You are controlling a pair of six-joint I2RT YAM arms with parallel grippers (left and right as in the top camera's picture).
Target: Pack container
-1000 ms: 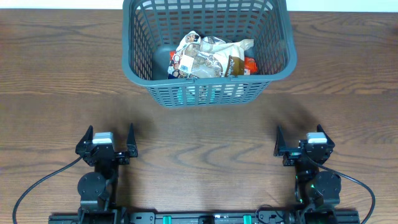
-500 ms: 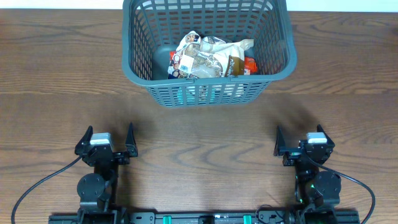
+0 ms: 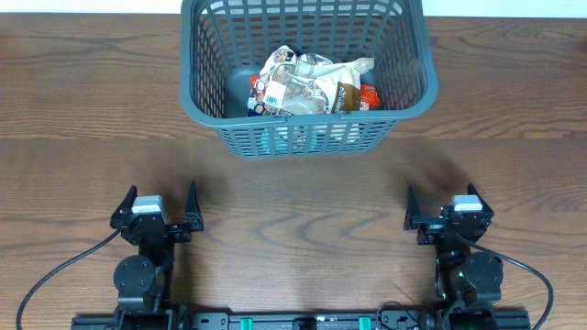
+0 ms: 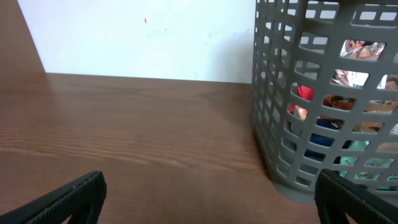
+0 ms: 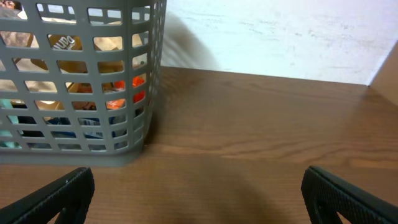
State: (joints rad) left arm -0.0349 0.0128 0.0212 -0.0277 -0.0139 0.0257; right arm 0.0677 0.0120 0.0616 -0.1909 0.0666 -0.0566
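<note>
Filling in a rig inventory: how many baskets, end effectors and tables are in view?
basket: 1
end effectors: 2, left end effector and right end effector, both open
table: 1
Total: 4
packets heaped in the basket: too overlapped to count

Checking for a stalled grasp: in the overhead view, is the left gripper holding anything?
No, the left gripper has its fingers wide apart with only the table between them, well short of the container.
</note>
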